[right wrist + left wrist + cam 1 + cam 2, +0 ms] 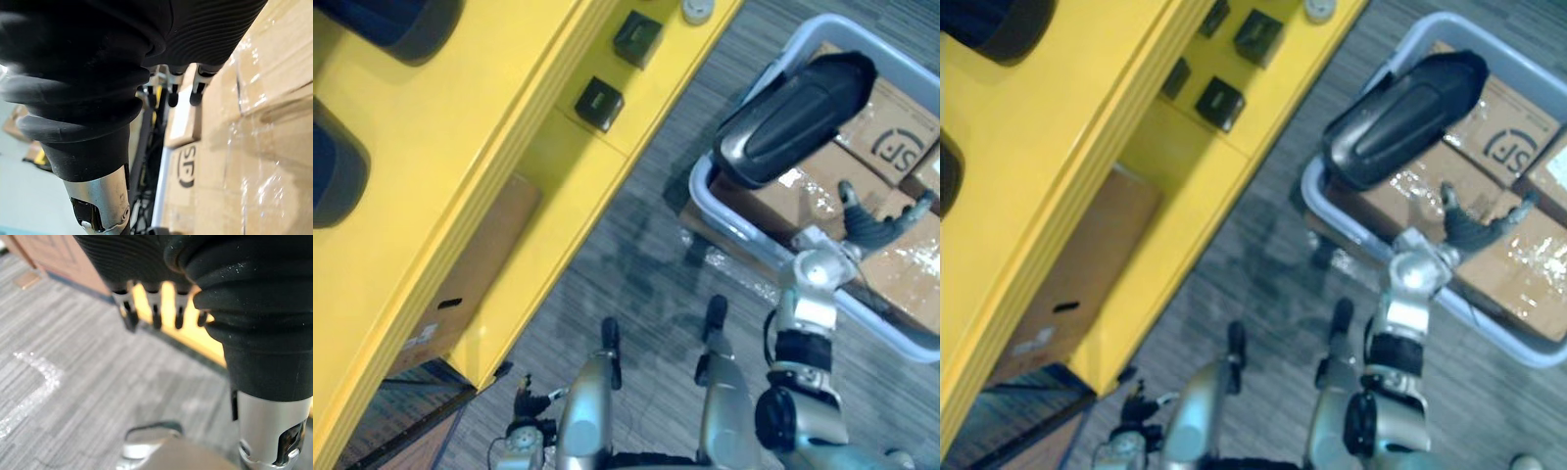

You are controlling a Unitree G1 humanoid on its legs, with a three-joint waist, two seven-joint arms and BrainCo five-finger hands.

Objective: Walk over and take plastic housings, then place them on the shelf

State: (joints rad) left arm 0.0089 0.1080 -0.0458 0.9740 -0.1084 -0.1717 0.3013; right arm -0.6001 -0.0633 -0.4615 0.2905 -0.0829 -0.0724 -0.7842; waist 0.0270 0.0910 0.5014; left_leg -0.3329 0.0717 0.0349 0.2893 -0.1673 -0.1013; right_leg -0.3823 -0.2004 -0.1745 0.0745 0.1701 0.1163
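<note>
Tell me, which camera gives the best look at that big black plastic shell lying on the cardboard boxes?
The left eye view: the black shell lies whole across the boxes in the grey bin. The right eye view shows it equally whole. The wrist views face boxes and carpet instead.

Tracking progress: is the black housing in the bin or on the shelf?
In the bin: the housing lies atop cardboard boxes inside it.

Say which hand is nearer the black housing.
Right. The right hand is over the boxes beside the housing; the left hand hangs by the yellow shelf, well away.
</note>
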